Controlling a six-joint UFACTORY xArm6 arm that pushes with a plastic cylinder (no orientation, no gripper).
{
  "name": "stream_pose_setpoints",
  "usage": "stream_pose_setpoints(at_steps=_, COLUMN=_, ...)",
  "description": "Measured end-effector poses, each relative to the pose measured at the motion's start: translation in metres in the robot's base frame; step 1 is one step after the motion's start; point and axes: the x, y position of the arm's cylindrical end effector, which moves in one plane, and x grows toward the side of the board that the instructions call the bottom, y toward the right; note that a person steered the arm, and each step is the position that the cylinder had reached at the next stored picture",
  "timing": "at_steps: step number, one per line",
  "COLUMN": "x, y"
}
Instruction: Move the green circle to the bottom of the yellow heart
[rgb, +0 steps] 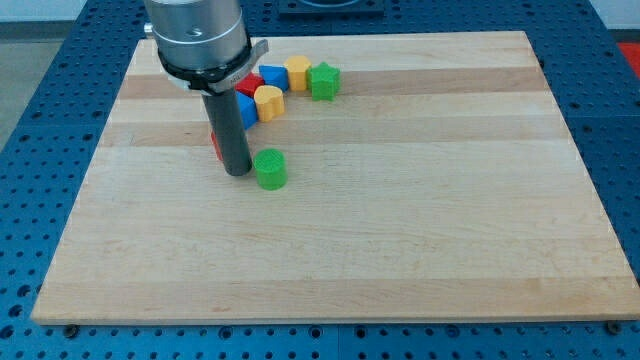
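Observation:
The green circle (270, 169) lies on the wooden board (400, 230), left of centre. My tip (238, 172) is just to its left, touching it or nearly so. A yellow block that looks like the heart (268, 101) sits above the green circle, towards the view's top, with a clear gap between them. The rod hides part of what lies behind it.
A cluster sits at the view's top left: a second yellow block (297, 72), a green star (323, 80), a blue block (272, 78), another blue block (247, 109) and a red block (248, 86). A second red block (215, 146) peeks out behind the rod.

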Motion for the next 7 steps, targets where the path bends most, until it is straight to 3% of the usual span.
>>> stream_pose_setpoints(at_steps=1, x=0.03, y=-0.049)
stream_pose_setpoints(at_steps=2, x=0.032, y=-0.124)
stream_pose_setpoints(at_steps=3, x=0.007, y=-0.18)
stream_pose_setpoints(at_steps=6, x=0.005, y=-0.182)
stream_pose_setpoints(at_steps=7, x=-0.035, y=-0.181)
